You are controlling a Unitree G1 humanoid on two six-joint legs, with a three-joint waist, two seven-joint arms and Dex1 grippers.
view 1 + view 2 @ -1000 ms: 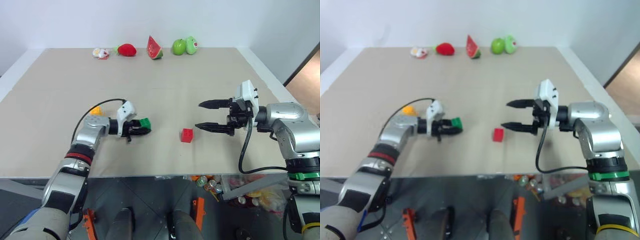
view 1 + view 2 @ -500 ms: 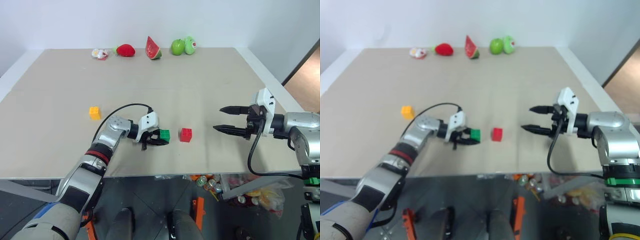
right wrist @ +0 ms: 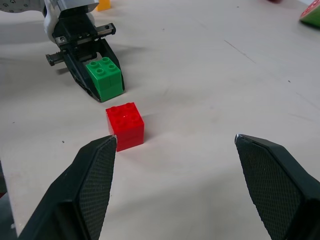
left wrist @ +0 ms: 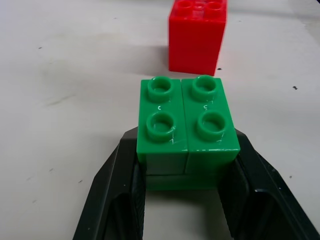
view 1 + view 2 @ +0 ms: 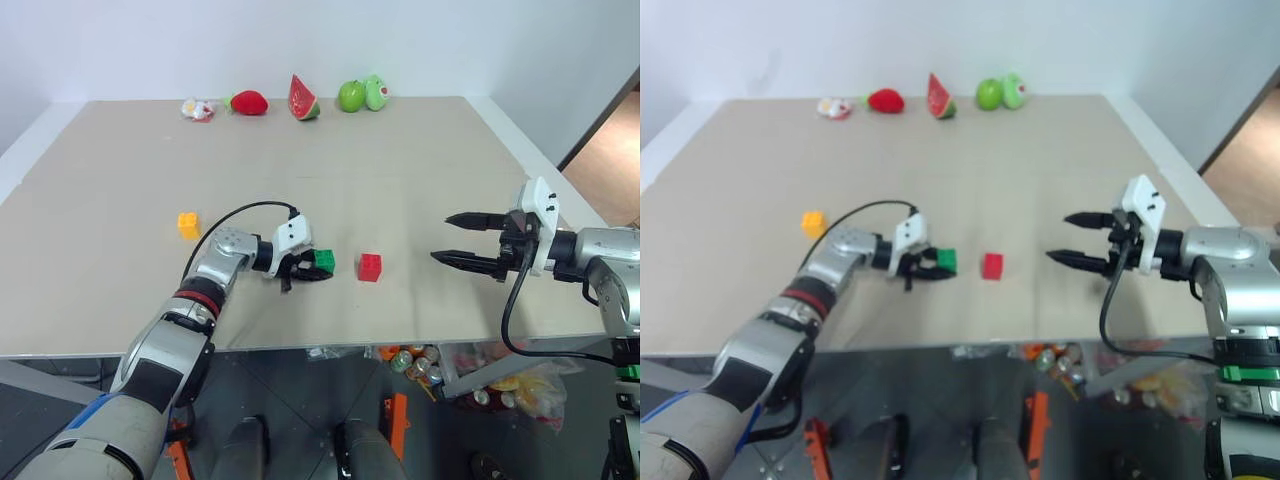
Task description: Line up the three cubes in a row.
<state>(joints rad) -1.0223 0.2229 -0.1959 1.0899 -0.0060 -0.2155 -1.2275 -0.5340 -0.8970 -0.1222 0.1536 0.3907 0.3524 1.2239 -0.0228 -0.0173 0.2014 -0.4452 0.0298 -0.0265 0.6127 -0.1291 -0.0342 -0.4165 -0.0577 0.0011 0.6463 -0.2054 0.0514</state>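
Observation:
My left gripper (image 5: 316,268) is shut on the green cube (image 5: 323,262), holding it by two opposite sides, studs up, low at the table. I cannot tell whether the cube touches the surface. The red cube (image 5: 370,267) sits on the table a short gap to the right of the green one (image 4: 186,127). The yellow-orange cube (image 5: 188,224) lies farther left and a little farther back. My right gripper (image 5: 440,238) hovers open to the right of the red cube (image 3: 125,125), its fingers spread wide and holding nothing.
Along the beige table's (image 5: 420,150) far edge lie a toy strawberry (image 5: 250,102), a watermelon slice (image 5: 303,97), a green apple (image 5: 351,95) and a small white-and-red toy (image 5: 200,108). The table's front edge runs just below both arms.
The left gripper has carried the green cube to the right, close to the red cube. The right gripper has drawn away to the right of the red cube, still open.

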